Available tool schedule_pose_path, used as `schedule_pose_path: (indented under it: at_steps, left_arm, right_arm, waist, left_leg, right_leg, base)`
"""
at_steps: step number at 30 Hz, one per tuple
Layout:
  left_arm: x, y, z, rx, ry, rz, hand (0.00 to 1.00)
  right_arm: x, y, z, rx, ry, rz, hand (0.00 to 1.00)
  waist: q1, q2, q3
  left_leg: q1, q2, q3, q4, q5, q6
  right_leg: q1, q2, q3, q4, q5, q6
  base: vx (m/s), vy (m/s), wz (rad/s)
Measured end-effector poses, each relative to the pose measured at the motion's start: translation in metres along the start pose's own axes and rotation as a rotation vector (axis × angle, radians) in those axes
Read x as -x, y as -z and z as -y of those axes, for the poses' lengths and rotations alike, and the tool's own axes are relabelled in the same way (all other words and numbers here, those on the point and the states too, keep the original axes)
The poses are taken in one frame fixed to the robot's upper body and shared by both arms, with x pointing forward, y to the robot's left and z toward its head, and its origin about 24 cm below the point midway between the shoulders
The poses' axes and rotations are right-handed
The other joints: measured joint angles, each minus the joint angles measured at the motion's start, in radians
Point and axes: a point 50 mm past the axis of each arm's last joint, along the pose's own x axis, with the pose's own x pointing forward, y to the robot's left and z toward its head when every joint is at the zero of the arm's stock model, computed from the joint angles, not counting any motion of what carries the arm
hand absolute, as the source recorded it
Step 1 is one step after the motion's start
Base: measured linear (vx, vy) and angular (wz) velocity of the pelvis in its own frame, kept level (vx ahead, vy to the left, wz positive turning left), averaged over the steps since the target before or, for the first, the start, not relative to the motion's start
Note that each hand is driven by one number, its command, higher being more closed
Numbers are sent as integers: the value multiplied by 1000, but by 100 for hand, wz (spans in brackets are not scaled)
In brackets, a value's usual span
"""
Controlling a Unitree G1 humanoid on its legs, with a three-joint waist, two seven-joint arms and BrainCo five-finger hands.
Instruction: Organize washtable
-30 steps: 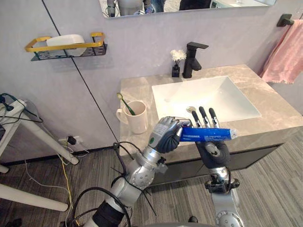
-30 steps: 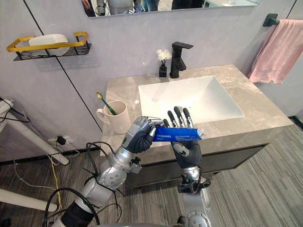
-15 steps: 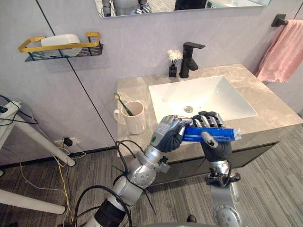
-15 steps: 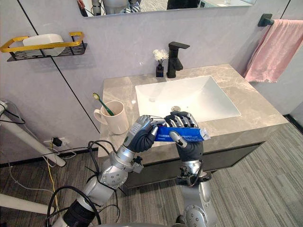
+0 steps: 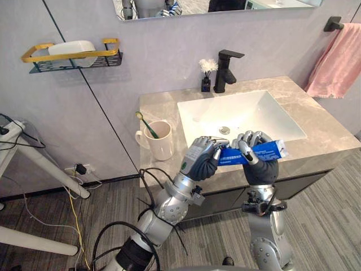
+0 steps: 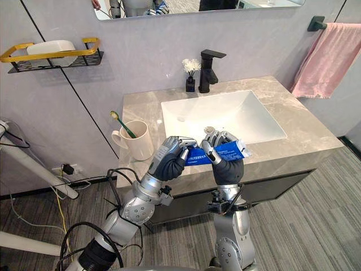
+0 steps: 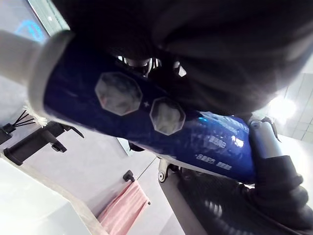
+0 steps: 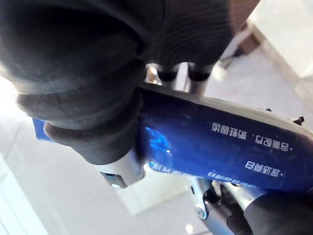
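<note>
In the left eye view, the left hand (image 5: 200,162) and right hand (image 5: 258,166) both curl round a blue toothpaste tube (image 5: 268,151) above the tabletop's (image 5: 330,135) front edge, with the sink (image 5: 282,119) at twelve o'clock and the mug (image 5: 163,144) at ten. The left wrist view shows the tube lying against that hand's dark cover. The right wrist view shows it gripped in the right hand.

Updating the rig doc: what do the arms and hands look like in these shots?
Both arms are silver-grey jointed metal segments. The left hand and right hand each wear a dark ribbed cover over palm and thumb base; the fingers are silver with dark tips. The left hand's silver-grey back bears a small green mark.
</note>
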Motion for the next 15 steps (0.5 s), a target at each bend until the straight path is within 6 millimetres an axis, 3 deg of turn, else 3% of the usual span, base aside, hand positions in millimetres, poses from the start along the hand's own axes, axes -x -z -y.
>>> schedule_pose_path:
  at_steps: [4,7,11,15]
  left_arm:
    - [1,6,-4,-13,-13,-24,0]
    - [2,16,-18,-41,-81,-70,0]
    - [5,25,-42,-66,-197,-123,0]
    - [5,16,-74,-79,-354,-81,0]
  right_arm:
    - [0,-3,4,31,20,8,100]
    - [-1,-6,8,75,36,20,100]
    - [-1,-15,18,146,80,52,100]
    - [-1,-26,30,194,127,91,100]
  waist:
    - [0,2,-1]
    - [-2,6,-2]
    - [-1,9,-2]
    - [7,18,-1]
  left_leg:
    - [1,0,0,0,0,0]
    - [5,0,0,0,0,0]
    - [9,0,-6,1,0,0]
    - [15,0,-8,0,0,0]
  right_leg:
    - [1,0,0,0,0,0]
    - [5,0,0,0,0,0]
    - [13,0,-6,0,0,0]
    - [21,0,-9,0,0,0]
  base:
    - [0,0,0]
    - [0,0,0]
    - [0,0,4]
    - [-2,1,1]
